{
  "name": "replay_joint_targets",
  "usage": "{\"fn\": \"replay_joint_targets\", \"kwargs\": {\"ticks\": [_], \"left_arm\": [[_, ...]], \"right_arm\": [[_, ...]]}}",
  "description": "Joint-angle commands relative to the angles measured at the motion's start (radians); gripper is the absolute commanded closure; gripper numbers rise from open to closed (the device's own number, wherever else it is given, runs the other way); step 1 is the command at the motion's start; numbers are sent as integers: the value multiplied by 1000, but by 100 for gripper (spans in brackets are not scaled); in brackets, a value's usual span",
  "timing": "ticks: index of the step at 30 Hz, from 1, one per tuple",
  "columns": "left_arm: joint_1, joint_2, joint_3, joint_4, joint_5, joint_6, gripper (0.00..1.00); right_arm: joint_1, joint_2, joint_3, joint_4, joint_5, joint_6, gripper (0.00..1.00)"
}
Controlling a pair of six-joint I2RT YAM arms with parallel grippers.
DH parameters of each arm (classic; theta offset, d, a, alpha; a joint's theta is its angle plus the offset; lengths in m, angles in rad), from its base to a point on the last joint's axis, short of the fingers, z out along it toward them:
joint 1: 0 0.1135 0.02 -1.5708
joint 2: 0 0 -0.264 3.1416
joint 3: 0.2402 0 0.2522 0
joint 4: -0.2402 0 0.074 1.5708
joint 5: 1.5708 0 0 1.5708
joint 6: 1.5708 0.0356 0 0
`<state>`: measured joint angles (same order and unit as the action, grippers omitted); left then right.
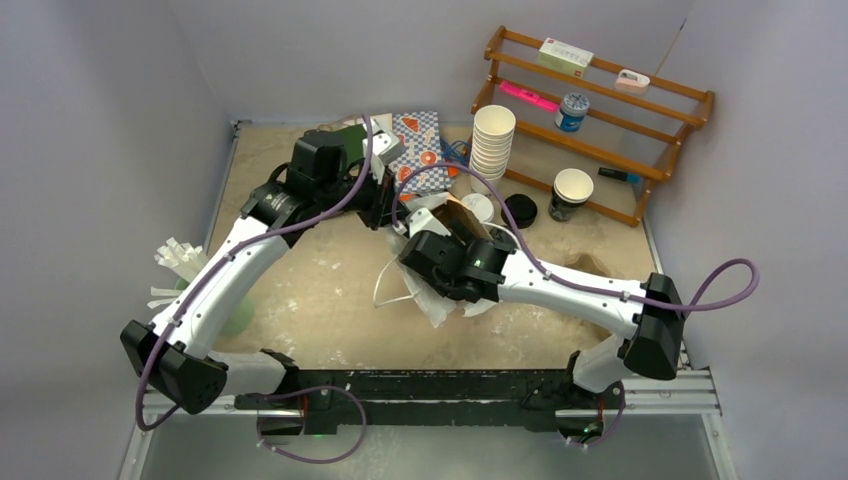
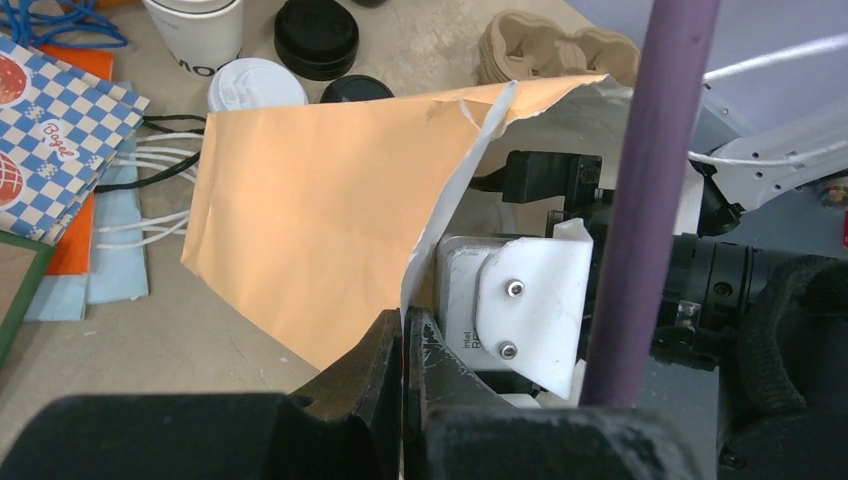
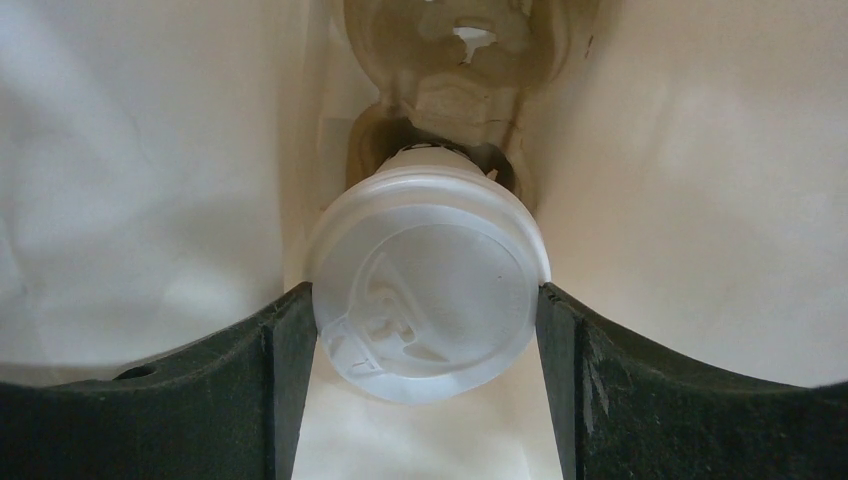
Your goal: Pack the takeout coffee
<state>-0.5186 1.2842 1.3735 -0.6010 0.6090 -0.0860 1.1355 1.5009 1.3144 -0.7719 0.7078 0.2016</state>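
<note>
Now R tool [image 3: 425, 335] grips white-lid cup [image 3: 428, 280] in bag [image 2: 300, 200]; L tool [image 2: 403, 345] pinches bag edge.

1 cup stack [image 1: 492, 140], 1 rack [image 1: 676, 155], 1 lidless cup [image 1: 571, 192].

Inside the paper bag [image 3: 150, 170] the pale walls stand clear on both sides of the right gripper [image 3: 425, 298]; the white-lidded cup [image 3: 430, 240] fills the gap between its fingers [image 3: 200, 400]; a pulp carrier [image 3: 455, 70] blocks the bag's far end; the left gripper [image 2: 403, 345] pinches the bag's mouth edge; just beyond the bag crowds the cup stack [image 1: 492, 145]; bare table [image 1: 320, 295] lies open to the bag's near left.
</note>
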Motion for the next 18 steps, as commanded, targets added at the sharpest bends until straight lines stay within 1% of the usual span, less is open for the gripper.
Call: {"fn": "replay_joint_targets", "kwargs": {"ticks": [1, 7, 11, 18], "left_arm": [[-5, 19, 79, -65, 34, -4, 100], [-4, 59, 100, -76, 23, 14, 100], [-2, 97, 127, -91, 28, 22, 100], [5, 158, 185, -131, 26, 35, 100]], "right_arm": [[-26, 21, 8, -23, -42, 18, 57], [-70, 12, -5, 18, -96, 15, 58], [-81, 37, -5, 23, -93, 13, 58], [-129, 71, -14, 56, -144, 0, 58]]}}
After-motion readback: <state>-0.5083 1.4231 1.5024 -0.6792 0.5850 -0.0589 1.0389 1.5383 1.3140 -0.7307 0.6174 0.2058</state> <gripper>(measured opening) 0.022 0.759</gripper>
